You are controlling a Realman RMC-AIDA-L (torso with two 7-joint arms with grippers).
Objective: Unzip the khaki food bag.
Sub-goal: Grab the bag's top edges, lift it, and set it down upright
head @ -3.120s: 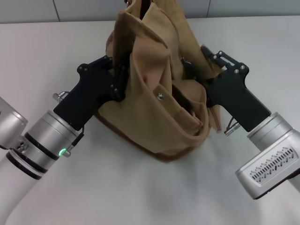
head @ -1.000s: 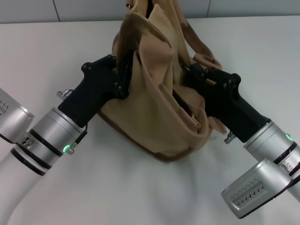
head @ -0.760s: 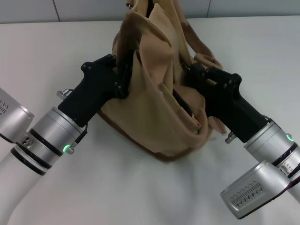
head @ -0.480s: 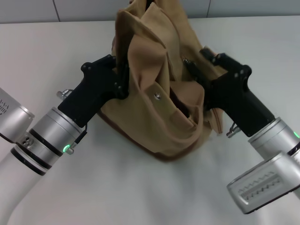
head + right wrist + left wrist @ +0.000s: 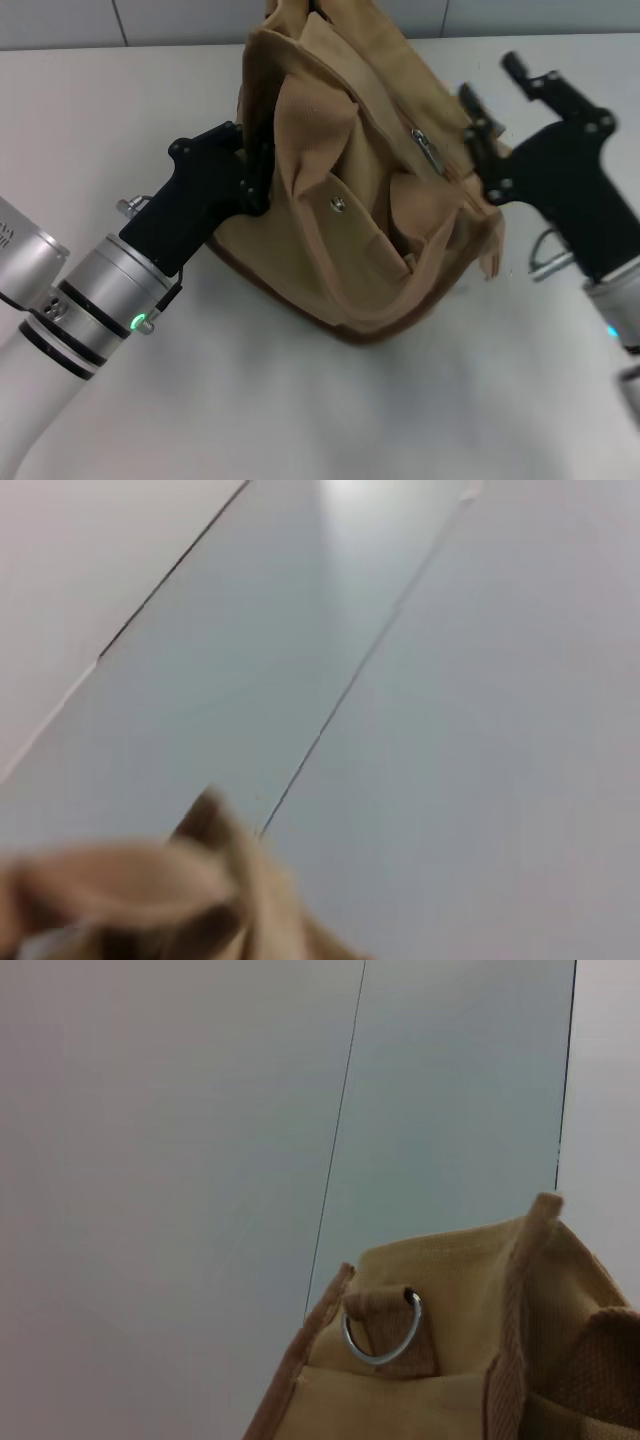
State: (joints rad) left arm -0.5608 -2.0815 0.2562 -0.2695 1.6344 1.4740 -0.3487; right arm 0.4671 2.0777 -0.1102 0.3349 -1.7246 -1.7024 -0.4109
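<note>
Head view shows you the khaki food bag (image 5: pixel 350 190) standing mid-table (image 5: pixel 300 420), its silver zipper pull (image 5: pixel 428 152) lying on the top. Your left gripper (image 5: pixel 255 165) pinches the fabric at the bag's left side. Your right gripper (image 5: pixel 490 105) hangs just right of the bag, fingers spread, holding nothing.

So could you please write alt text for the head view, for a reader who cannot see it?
A boxy tan canvas bag with a silver zipper pull stands slumped on a white table between two black grippers. The left gripper pinches the bag's side, its fingers hidden in the fabric; the right gripper is open beside the bag, holding nothing.
</note>
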